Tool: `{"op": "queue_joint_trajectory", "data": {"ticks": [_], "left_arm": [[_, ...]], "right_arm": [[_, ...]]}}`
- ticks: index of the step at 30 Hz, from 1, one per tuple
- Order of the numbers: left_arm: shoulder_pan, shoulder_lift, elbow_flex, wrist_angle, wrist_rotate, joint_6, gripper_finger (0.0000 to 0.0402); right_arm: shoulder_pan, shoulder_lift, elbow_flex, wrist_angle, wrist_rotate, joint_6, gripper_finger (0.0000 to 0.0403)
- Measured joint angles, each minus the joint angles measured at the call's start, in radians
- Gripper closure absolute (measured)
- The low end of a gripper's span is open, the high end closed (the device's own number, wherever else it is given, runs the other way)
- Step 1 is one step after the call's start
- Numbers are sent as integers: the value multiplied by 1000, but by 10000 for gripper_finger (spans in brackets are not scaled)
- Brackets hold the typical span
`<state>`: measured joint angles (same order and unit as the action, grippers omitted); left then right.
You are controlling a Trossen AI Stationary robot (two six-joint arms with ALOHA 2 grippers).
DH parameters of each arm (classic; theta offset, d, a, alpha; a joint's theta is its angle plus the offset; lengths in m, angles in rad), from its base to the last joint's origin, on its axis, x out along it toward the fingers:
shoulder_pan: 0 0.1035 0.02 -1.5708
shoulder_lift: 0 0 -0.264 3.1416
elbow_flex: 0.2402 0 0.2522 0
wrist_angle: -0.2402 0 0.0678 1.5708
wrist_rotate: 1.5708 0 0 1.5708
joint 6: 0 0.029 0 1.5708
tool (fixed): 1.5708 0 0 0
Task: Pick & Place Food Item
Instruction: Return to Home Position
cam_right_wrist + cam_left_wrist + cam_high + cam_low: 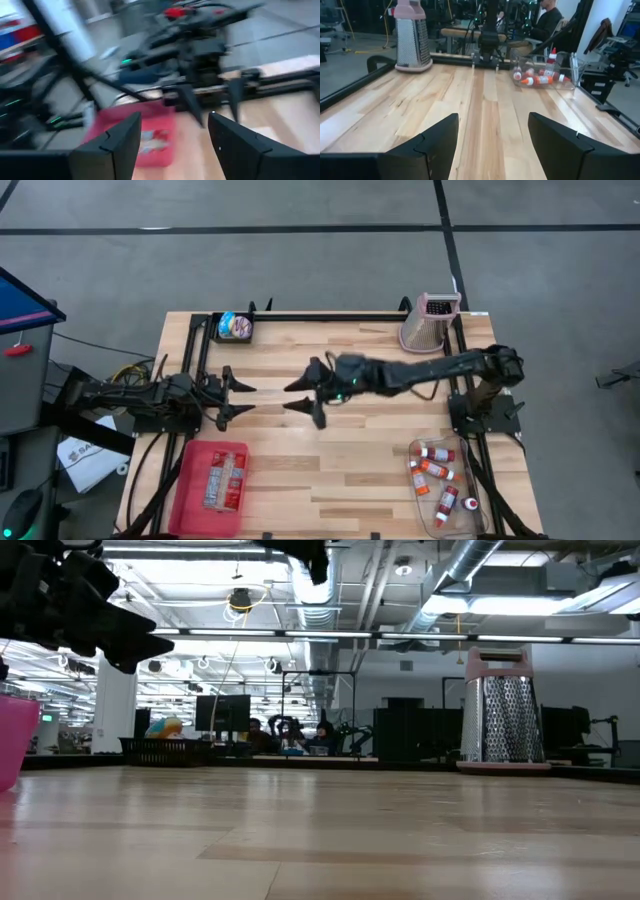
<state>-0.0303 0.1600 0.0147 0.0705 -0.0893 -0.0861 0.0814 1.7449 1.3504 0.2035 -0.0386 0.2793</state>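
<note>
Left pincer [492, 118]: dark, wedge-shaped fingers spread wide with nothing between them, at the left side of the worktop and pointing toward its middle.
Right pincer [291, 397]: on an arm stretched from the right side across to the middle. Its fingers are also wide apart and empty. It faces the left pincer, tips near but not touching.
Worktop [340, 470]: pale wooden planks with visible grain, edged by a black metal frame.
Clear bin [572, 66]: see-through plastic, rectangular, at the near right corner in the high view.
Bottles [437, 470]: several small red and orange ones with pointed red and orange caps. Most lie on their sides inside the clear bin and one stands up. Their labels are too small to read.
Red tray [190, 480]: glossy plastic, at the near left corner, holding flat packets [224, 480] whose print cannot be read.
Grater [503, 705]: four-sided perforated metal with a pink handle and pink base, upright at the far right corner.
Black basket [216, 330]: at the far left, with a round blue-and-pale item [236, 326] in it.
Person [547, 20]: in a dark top, seated beyond the worktop.
</note>
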Motion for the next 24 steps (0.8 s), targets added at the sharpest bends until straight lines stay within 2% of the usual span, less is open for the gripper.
{"op": "queue_joint_trajectory", "data": {"ticks": [2, 4, 9, 12, 18, 24], "left_arm": [[0, 9, 0, -1, 0, 0, 165], [0, 14, 0, -3, 0, 0, 165], [0, 31, 0, 1, 0, 0, 166], [0, 36, 0, -1, 0, 0, 166], [0, 38, 0, 0, 0, 0, 166], [0, 42, 0, 2, 0, 0, 166]], "right_arm": [[-32, -29, -1, -21, -137, -19, 183], [-41, -78, 0, -73, -219, -71, 186], [-34, -216, -51, -164, -251, -234, 196], [-39, -348, -186, -133, -226, -262, 201], [-43, -603, -583, 98, -152, -259, 202], [-70, -810, -917, 283, -135, -158, 208]]}}
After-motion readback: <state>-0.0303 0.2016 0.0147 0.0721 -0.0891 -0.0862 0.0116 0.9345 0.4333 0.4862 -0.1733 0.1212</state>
